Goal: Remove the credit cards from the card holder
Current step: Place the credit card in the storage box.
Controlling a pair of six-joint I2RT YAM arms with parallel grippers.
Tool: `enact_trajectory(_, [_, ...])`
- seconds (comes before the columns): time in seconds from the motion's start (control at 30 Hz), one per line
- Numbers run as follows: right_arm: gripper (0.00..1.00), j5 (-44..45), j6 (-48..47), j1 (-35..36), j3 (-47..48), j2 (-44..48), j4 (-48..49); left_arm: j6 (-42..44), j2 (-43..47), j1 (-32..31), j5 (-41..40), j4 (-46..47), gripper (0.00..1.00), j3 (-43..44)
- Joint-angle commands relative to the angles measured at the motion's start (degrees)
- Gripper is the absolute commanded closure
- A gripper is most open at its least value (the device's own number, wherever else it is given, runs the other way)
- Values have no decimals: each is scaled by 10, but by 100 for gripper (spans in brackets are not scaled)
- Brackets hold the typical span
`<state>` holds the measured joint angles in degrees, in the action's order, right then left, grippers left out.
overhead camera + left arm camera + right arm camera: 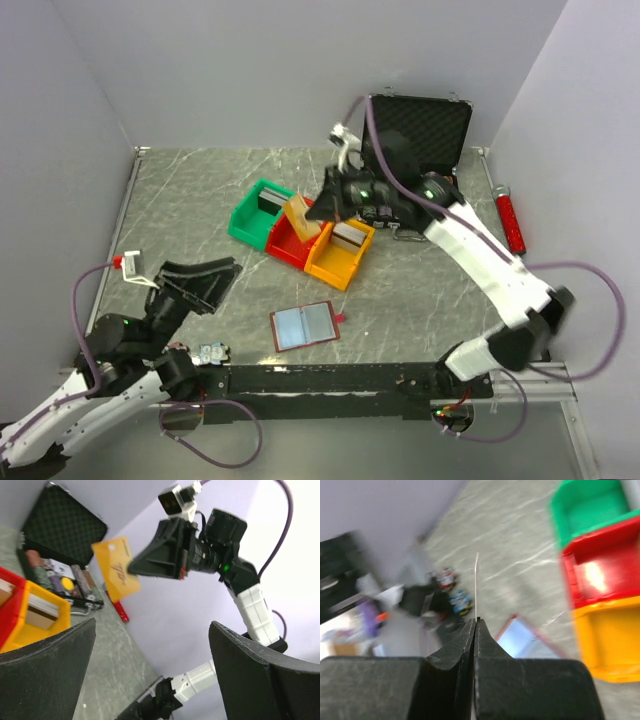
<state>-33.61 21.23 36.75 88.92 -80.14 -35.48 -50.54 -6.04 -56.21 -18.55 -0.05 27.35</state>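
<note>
The card holder (303, 326) lies open and flat on the table near the front, its dark-red rim framing two pale blue-grey credit cards (290, 326). It also shows blurred in the right wrist view, as the card holder (520, 640). My right gripper (322, 208) hangs above the red bin, shut on an orange-yellow card (300, 215). That card (116, 570) faces the left wrist camera and is edge-on as a thin line (476, 585) in the right wrist view. My left gripper (222, 283) is open and holds nothing, high at the front left.
Green (258, 212), red (288, 243) and yellow (340, 255) bins stand in a diagonal row mid-table, with grey-brown decks in the green and yellow ones. An open black foam-lined case (425, 125) is at the back right. A red-handled tool (509, 218) lies by the right wall.
</note>
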Motion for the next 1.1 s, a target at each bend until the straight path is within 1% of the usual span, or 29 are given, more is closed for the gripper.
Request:
enact_trajectory(0.0, [100,142,-104,-1,132,-123,-135,33,-50,0,-44,-114,1,46])
enact_trajectory(0.13, [100,239,-145,-1,232,-212,-171,28,-87,0,-24,-115,3,56])
enact_trajectory(0.17, [100,242,-160,-1,241,-232,-166,26,-85,0,-23,-114,3,52])
enact_trajectory(0.23, [100,224,-202,2,210,-233,-122,19,-74,0,-25,-108,3,37])
enact_trajectory(0.3, [100,266,-236,14,150,-215,-57,13,-64,0,-27,-106,3,24])
enact_trajectory(0.33, [100,270,-252,17,139,-209,-39,11,-58,0,-29,-108,3,20])
enact_trajectory(0.5, [100,231,-326,14,133,-208,-16,13,-64,0,-37,-121,3,16])
enact_trajectory(0.57, [100,226,-341,14,141,-219,-6,18,-75,0,-35,-127,3,23])
enact_trajectory(0.73, [100,220,-396,13,175,-274,-19,30,-107,0,-31,-148,3,44])
enact_trajectory(0.77, [100,224,-410,15,159,-274,-2,32,-112,0,-32,-151,3,45])
enact_trajectory(0.87, [100,237,-448,14,63,-241,99,30,-118,0,-40,-154,3,43])
enact_trajectory(0.9, [100,239,-453,15,45,-235,117,29,-117,0,-40,-153,3,42])
enact_trajectory(1.07, [100,230,-472,13,44,-247,126,35,-116,0,-51,-150,3,37])
